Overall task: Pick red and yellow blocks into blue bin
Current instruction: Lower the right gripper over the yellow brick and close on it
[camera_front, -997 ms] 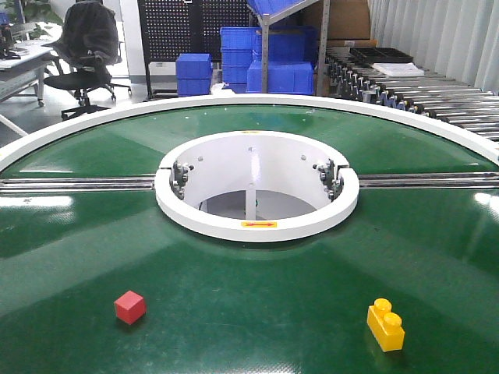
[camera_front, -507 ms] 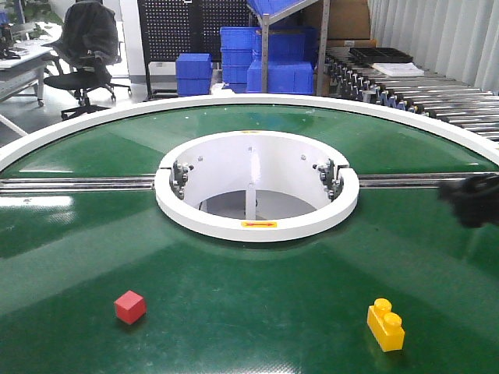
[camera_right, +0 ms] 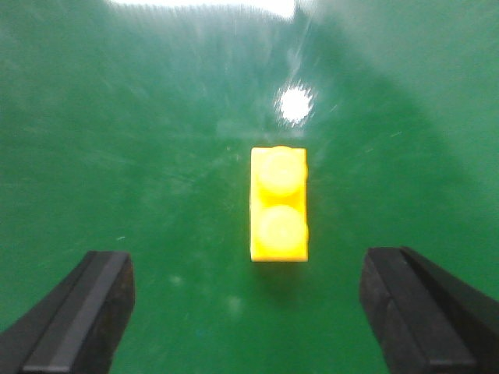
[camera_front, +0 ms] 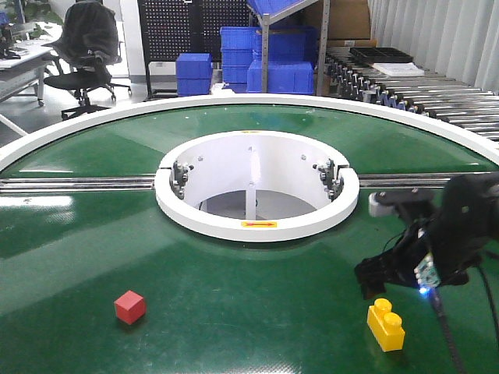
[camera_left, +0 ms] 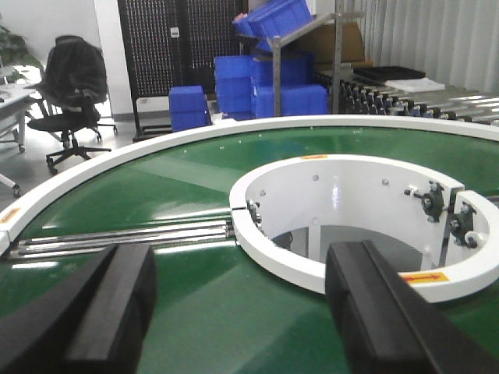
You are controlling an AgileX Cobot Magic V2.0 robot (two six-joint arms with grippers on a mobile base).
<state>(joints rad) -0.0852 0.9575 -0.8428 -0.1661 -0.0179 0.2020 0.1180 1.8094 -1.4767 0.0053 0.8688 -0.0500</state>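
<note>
Step in hand: reaching for the yellow two-stud plastic toy brick (camera_right: 279, 204). Nothing is lifted yet, so I judge the task barely begun.
Right gripper (camera_right: 248, 304): fingers spread wide and empty, poised above the green round conveyor table (camera_front: 234, 343).
Yellow brick: on the green surface at 5 o'clock from the white centre ring (camera_front: 257, 227). In the wrist view it lies at 12 o'clock from the gap between the fingers, its long axis running 12 to 6.
Small red cube (camera_front: 129, 306): at 7 o'clock from the ring, well apart from the brick, untouched.
Left gripper (camera_left: 242, 304): fingers wide, holding nothing, facing the ring.
Blue bin: seen only in the background, beyond the table.
Next move: shift toward 12 o'clock until the brick sits between the fingers, then lower and close across its short width. The fingers at 9 and 3 o'clock already suit that.
</note>
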